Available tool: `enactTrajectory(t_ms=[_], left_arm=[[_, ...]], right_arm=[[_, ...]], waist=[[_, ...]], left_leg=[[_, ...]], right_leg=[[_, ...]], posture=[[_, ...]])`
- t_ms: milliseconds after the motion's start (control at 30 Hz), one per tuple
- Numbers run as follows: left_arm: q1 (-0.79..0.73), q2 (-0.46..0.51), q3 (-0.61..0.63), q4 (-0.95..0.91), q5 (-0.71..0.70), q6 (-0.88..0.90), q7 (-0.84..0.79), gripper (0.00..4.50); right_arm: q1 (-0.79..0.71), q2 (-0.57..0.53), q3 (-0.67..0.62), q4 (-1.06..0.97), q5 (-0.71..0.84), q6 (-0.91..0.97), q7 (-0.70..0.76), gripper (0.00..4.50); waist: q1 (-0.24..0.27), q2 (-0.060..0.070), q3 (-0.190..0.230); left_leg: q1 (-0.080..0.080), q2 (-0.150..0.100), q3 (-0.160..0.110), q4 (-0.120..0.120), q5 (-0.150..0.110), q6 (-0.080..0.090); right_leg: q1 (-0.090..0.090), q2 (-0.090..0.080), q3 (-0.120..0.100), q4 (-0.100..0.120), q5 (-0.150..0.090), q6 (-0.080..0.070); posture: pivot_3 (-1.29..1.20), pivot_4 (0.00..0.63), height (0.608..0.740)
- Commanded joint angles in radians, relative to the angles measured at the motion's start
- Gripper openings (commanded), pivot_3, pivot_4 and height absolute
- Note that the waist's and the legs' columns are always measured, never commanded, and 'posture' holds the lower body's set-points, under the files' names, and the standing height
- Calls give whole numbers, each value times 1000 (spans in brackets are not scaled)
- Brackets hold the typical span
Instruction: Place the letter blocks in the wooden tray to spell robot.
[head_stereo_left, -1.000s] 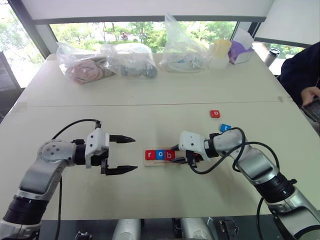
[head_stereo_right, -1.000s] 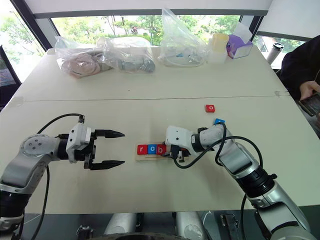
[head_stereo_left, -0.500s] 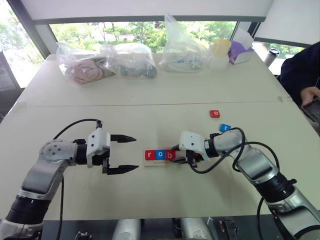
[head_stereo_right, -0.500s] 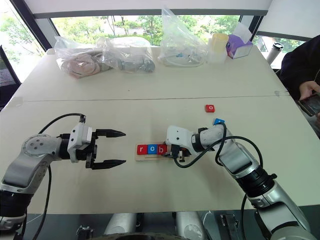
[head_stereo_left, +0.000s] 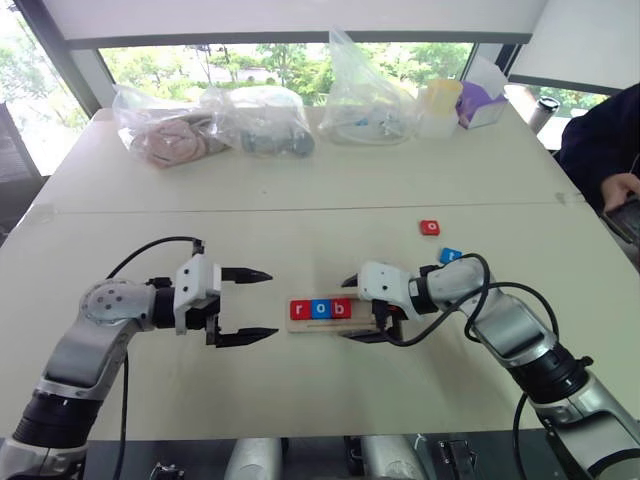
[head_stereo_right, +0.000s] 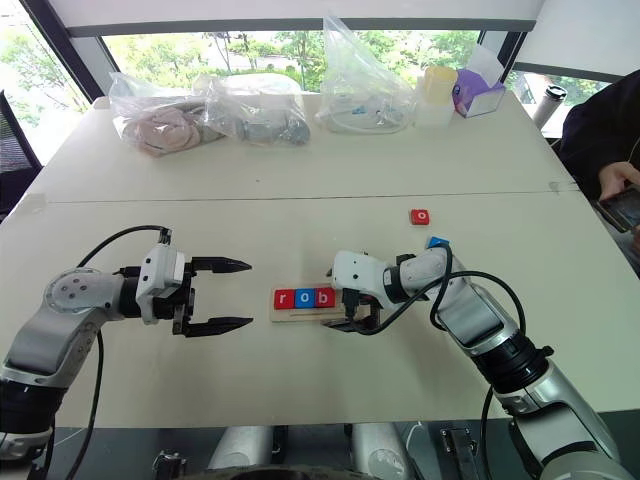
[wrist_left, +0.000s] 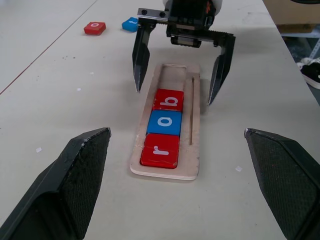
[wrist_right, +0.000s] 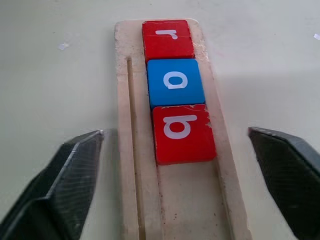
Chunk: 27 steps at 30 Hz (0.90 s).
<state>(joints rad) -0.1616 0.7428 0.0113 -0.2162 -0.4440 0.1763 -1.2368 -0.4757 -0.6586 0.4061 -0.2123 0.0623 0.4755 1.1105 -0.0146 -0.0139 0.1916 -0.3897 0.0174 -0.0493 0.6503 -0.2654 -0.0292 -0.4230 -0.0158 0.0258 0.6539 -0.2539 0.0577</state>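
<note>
While three blocks are sitting in the wooden tray (head_stereo_left: 318, 312) near the middle of the table (head_stereo_left: 300, 190), the head views are showing both grippers flanking it. The left gripper (head_stereo_left: 258, 305) is hovering off the tray's left end, its jaws standing wide apart and gripping nothing. The right gripper (head_stereo_left: 352, 308) is sitting over the tray's right end, its jaws spread wide to either side of the wood and holding nothing. A red block (head_stereo_left: 430, 227) and a blue block (head_stereo_left: 450, 255) are lying loose toward the table's right edge, well apart from the tray. Plastic bags (head_stereo_left: 210, 125) are resting along the far edge, and a person's hand (head_stereo_left: 620, 190) is showing past the right edge, possibly holding a phone.

Looking from the left wrist, the tray is lying lengthwise with the red r block (wrist_left: 160, 150), the blue o block (wrist_left: 164, 123) and the red b block (wrist_left: 168, 100) touching in a row, and the slot beyond the b is lying bare between the right gripper's black fingers (wrist_left: 140, 57).

Looking from the right wrist, the b block (wrist_right: 183, 133) is lying nearest, then the o (wrist_right: 175, 82), then the r (wrist_right: 167, 39) at the tray's far end.
</note>
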Motion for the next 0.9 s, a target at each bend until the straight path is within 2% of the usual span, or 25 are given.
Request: enactTrajectory(t_ms=[33,133,200,300,400,533,700,900], left_arm=[[-14,-2,-5,-17,0,-12,3,4500],[-14,-4,-7,-19,-1,-11,4,4500],[-11,-3,-6,-20,-2,-12,3,4500],[-8,-1,-5,-21,-6,-13,3,4500],[-9,-7,-7,-26,-18,-7,3,4500],[-23,-11,-13,-18,-18,-4,2,4500],[-42,-15,-22,-2,-10,-10,-6,4500],[-46,-12,-23,2,-8,-13,-12,4500]], right_arm=[[-29,13,-39,-41,34,17,-5,4472],[-62,44,-104,-28,68,55,-52,4472],[-102,99,-209,12,88,123,-175,4472],[-129,144,-291,56,77,171,-306,4472],[-153,187,-406,176,34,246,-518,4472],[-160,210,-483,263,7,300,-684,4472],[-170,232,-536,322,0,327,-805,4472],[-180,262,-574,374,54,345,-814,4472]], waist=[[0,0,0],[-1,0,0],[-3,0,0],[1,0,0],[3,-1,-1],[1,0,0],[-7,0,0],[-6,0,0]], left_leg=[[0,0,0,0,0,0],[0,0,0,0,0,0],[0,0,0,0,0,0],[0,0,0,0,0,0],[0,0,-1,0,0,0],[-1,-1,0,0,0,0],[0,0,1,-1,0,0],[0,1,0,-2,0,0]], right_leg=[[0,0,0,0,0,0],[0,0,0,0,0,0],[0,0,0,1,0,0],[0,0,0,1,0,0],[0,0,0,1,0,0],[-1,-2,0,1,0,-1],[-2,0,0,1,1,0],[-2,2,0,2,1,0]], posture=[[0,150,740],[0,150,740],[0,150,740],[0,150,740],[0,150,740],[0,150,740],[0,150,740],[0,150,740]])
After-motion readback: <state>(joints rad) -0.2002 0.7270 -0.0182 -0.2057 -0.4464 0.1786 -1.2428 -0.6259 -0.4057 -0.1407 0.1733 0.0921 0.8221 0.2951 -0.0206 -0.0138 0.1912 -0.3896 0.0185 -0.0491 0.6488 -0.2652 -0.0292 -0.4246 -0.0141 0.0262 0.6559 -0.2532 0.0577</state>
